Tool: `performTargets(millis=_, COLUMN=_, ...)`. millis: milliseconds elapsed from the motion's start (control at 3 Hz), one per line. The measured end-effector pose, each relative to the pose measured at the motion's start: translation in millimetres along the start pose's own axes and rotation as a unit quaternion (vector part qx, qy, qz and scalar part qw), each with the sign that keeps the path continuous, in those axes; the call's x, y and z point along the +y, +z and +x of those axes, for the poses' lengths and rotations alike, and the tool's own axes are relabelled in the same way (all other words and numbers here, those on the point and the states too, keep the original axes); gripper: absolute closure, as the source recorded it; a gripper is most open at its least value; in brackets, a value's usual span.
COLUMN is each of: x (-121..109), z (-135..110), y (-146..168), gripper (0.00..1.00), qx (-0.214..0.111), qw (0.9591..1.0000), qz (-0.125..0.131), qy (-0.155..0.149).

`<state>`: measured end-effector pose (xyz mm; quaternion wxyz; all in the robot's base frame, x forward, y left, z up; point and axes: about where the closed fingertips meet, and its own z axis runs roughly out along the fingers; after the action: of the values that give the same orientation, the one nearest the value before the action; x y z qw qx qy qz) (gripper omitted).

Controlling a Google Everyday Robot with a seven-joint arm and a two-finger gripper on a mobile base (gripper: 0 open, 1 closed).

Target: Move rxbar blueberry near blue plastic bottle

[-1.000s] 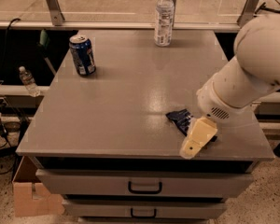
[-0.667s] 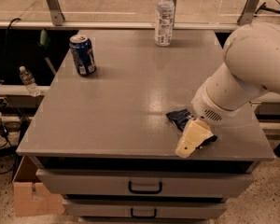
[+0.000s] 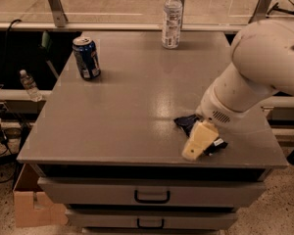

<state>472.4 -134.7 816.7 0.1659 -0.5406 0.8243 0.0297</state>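
The rxbar blueberry (image 3: 187,122) is a dark navy wrapper lying near the table's front right; only its left end and a bit by the finger show. My gripper (image 3: 200,141) is down on top of it, with a cream finger (image 3: 198,142) covering most of the bar. The white arm reaches in from the right. The blue plastic bottle (image 3: 172,17) is a clear bottle with a white cap, upright at the table's far edge, well away from the bar.
A blue soda can (image 3: 86,58) stands at the table's back left. The grey table (image 3: 122,111) has drawers below its front edge. A tiny clear bottle (image 3: 29,85) sits off the table at left. A cardboard box (image 3: 32,204) lies on the floor.
The gripper and arm have shifted a little to the left and lower over the bar. The bar, the bottle and the can have stayed in place.
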Motion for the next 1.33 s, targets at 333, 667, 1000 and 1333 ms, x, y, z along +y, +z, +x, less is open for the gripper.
performTargets(millis=333, x=-1, z=-2, y=-7, gripper=0.87, qx=0.0, qw=1.0, qz=0.0, qy=0.0)
performTargets(millis=667, x=-2, z=-5, y=-14, gripper=1.0, qx=0.0, qw=1.0, qz=0.0, qy=0.0)
performTargets(millis=1000, x=-9, z=-17, y=-25, gripper=1.0, qx=-0.026, qw=0.9996, qz=-0.008, qy=-0.007)
performTargets(millis=1333, x=-34, z=-35, y=-53, gripper=1.0, qx=-0.074, qw=0.9969, qz=0.001, qy=-0.025)
